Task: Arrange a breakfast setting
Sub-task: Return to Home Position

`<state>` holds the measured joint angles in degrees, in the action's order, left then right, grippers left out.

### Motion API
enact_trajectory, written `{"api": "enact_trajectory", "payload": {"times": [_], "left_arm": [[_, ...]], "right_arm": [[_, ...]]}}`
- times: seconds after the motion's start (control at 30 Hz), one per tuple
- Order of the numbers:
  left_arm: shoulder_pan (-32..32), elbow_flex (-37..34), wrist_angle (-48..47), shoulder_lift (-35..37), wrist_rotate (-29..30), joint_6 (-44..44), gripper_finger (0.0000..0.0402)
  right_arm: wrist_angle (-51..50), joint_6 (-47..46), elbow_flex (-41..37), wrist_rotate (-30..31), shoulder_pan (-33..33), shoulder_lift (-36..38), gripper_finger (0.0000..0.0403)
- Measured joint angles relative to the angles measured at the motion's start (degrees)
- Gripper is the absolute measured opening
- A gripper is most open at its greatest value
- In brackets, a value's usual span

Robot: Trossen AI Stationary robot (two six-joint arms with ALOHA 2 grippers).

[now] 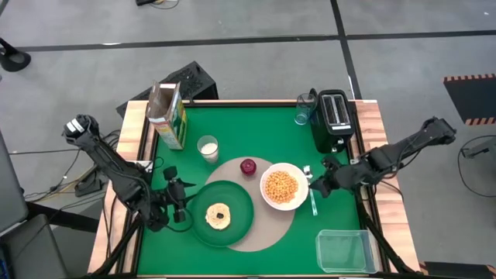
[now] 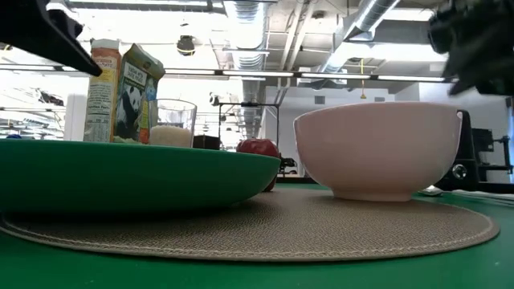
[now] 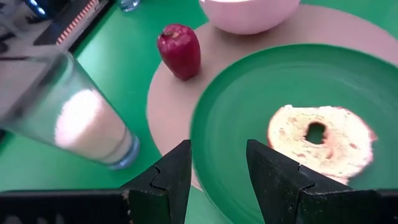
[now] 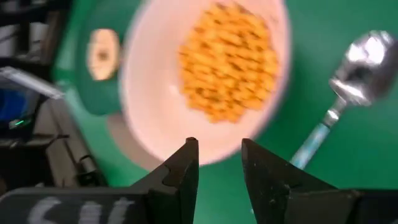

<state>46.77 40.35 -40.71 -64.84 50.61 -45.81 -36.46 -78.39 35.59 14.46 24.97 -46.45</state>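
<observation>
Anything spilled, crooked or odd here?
Nothing spilled or damaged. The dark green plate overhangs the placemat on the left, and the cereal box stands with its top open. The spoon lies off the placemat, right of the bowl. Left gripper hovers by the plate, right gripper by the spoon, both open.

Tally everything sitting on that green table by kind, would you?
Dishes: 2, dark green plate, white bowl of cereal
Food: 3, bagel, red apple, cereal box
Glasses: 2, milk glass, bluish glass
Cutlery: 1, spoon
Mats: 1, placemat
Appliances: 1, toaster
Containers: 1, clear tub
Total: 11
</observation>
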Motion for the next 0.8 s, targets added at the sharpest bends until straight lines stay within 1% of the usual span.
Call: {"api": "enact_trajectory", "payload": {"times": [0.07, 0.13, 0.17, 0.27, 0.33, 0.43, 0.5, 0.57, 0.67, 0.8], "left_arm": [[-1.6, 0.6, 0.2, 0.0, -0.4, 3.3, 0.0142], [-3.7, 0.8, 1.2, 0.1, -1.6, 7.4, 0.0142], [-5.1, 0.8, 2.0, 0.3, -3.2, 9.7, 0.0142], [-10.4, 0.8, 5.8, 1.1, -10.6, 17.4, 0.0141], [-14.4, 0.8, 9.0, 2.1, -17.0, 22.6, 0.0141], [-20.0, 0.8, 14.7, 3.6, -26.4, 30.8, 0.0141], [-23.7, 0.8, 18.6, 4.6, -32.2, 36.1, 0.0141], [-27.5, 0.8, 21.1, 5.7, -36.8, 39.7, 0.0141], [-32.4, 0.7, 23.8, 7.7, -41.8, 43.0, 0.0141], [-36.5, 0.7, 26.3, 10.8, -45.0, 46.7, 0.0141]], "right_arm": [[0.2, 4.0, 1.6, 0.9, 0.0, 0.8, 0.0141], [2.4, 9.5, 2.9, 3.6, 0.0, 0.9, 0.0141], [4.6, 13.0, 3.3, 5.3, 0.0, 0.9, 0.0141], [12.9, 25.2, 3.8, 10.3, -0.5, 0.4, 0.0141], [18.5, 33.3, 3.9, 11.5, -1.7, -0.6, 0.0141], [24.3, 43.9, 3.9, 11.3, -4.6, -2.3, 0.0141], [26.0, 47.9, 3.9, 10.5, -6.7, -3.5, 0.0141], [27.0, 50.3, 3.8, 7.5, -9.3, -4.4, 0.0141], [28.2, 53.3, 3.8, 3.2, -12.8, -4.7, 0.0141], [31.5, 59.7, 3.8, 0.1, -16.6, -4.6, 0.0141]]}}
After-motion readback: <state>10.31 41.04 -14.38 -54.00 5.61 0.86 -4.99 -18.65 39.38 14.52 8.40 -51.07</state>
